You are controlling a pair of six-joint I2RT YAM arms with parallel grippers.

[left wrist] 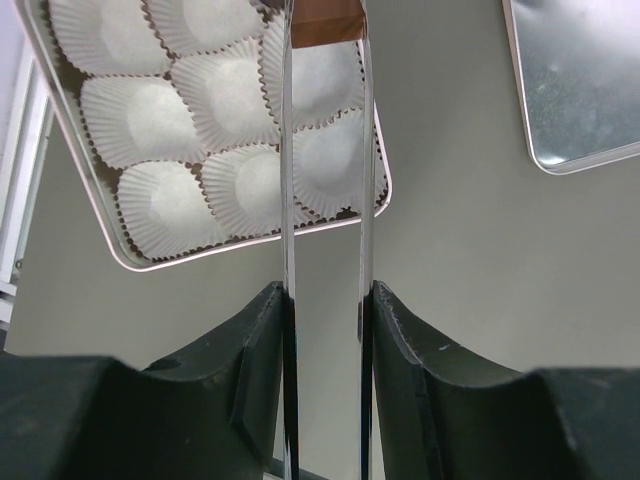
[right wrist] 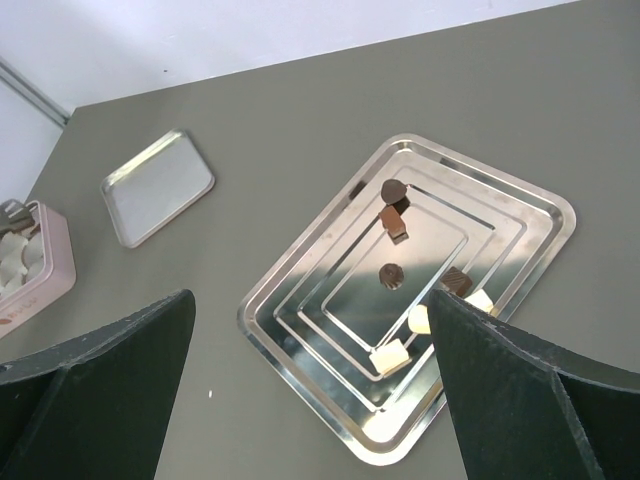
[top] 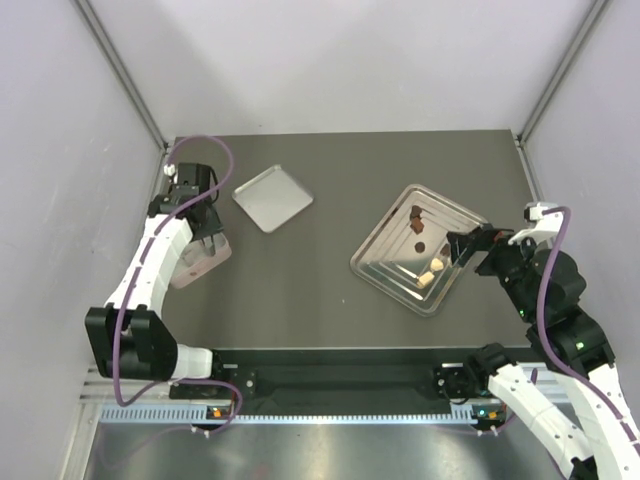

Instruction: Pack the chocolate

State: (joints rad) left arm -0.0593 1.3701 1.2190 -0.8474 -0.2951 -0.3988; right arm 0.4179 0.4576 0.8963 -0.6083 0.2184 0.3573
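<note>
Left tool (left wrist: pixel 325 45) pinches a dark chocolate (left wrist: pixel 325 27) at its tips over the cup box (left wrist: pixel 200 253) beneath, so placing seems in hand, needing a lowering into one cup; right tool (right wrist: pixel 310 300) gapes wide, remaining chocolates (right wrist: pixel 392 275) on the tray (right wrist: pixel 545 210) ahead.

A dark grey table (top: pixel 330 150) is boxed in by pale walls. Towards its far left lies a small flat metal lid (top: pixel 272 197), tilted cornerwise. A large stepped steel tray (right wrist: pixel 520 215) sits right of centre. At the left edge is a pink box (right wrist: pixel 48 272) filled with white fluted paper cups (left wrist: pixel 150 120).
</note>
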